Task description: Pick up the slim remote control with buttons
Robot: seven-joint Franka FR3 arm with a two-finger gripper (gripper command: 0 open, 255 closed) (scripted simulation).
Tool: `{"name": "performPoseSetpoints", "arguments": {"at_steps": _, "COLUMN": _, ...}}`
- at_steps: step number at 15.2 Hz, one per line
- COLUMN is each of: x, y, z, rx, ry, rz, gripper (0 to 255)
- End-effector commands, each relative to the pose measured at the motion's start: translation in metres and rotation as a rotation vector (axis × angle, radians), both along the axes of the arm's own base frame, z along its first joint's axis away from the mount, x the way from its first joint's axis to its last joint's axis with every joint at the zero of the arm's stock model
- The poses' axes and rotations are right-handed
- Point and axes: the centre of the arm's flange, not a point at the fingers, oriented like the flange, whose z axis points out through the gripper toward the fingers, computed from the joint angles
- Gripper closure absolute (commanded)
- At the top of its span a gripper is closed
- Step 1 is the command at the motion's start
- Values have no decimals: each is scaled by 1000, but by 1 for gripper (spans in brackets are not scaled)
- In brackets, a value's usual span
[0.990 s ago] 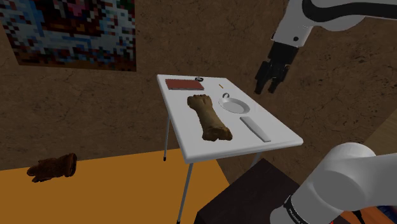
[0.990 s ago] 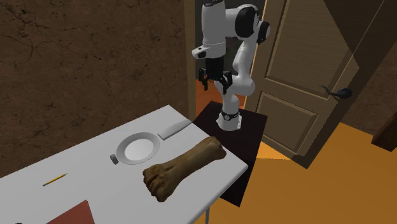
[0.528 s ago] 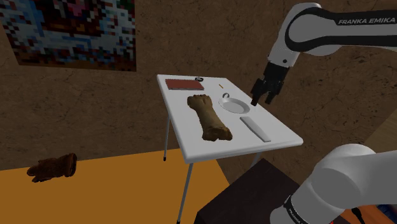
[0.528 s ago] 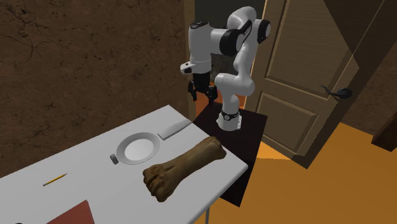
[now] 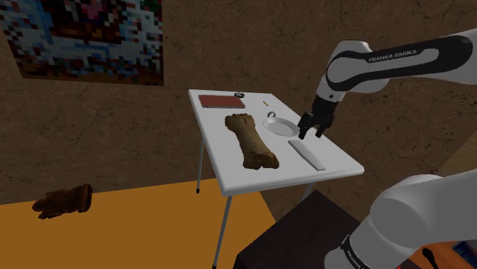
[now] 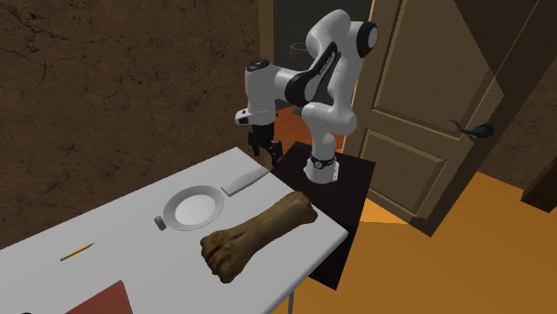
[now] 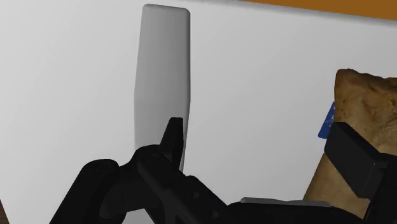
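Shoulder view gives you the all-black gripper (image 5: 312, 130) hovering low above the white counter (image 5: 222, 157). In the wrist view its fingers stand well apart with nothing between them. Near it, the slim plain grey remote control (image 5: 306, 154) lies flat by the counter's edge, and one finger (image 7: 173, 137) shows in front of its end. A round white plate (image 5: 281, 126) sits near the remote, and a large brown bone (image 5: 248, 141) lies beyond.

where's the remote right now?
Shoulder view: the pale grey remote lies flat on the white table, toward its right edge, between the plate and the table's near end, right of the brown bone.
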Motion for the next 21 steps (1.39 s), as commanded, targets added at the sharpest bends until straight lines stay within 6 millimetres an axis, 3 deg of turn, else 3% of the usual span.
{"name": "performPoseSetpoints", "arguments": {"at_steps": 1, "x": 4, "y": -20, "z": -19, "rx": -8, "ry": -1, "rz": -25, "gripper": 0}}
{"name": "performPoseSetpoints", "arguments": {"at_steps": 8, "x": 11, "y": -80, "z": -84, "rx": -32, "ry": 0, "rz": -112, "gripper": 0}}
{"name": "performPoseSetpoints", "arguments": {"at_steps": 17, "x": 11, "y": -80, "z": -124, "rx": -32, "ry": 0, "rz": -112, "gripper": 0}}
{"name": "performPoseSetpoints", "arguments": {"at_steps": 18, "x": 11, "y": -80, "z": -123, "rx": -32, "ry": 0, "rz": -112, "gripper": 255}}
{"name": "performPoseSetpoints", "arguments": {"at_steps": 21, "x": 11, "y": -80, "z": -123, "rx": -32, "ry": 0, "rz": -112, "gripper": 255}}
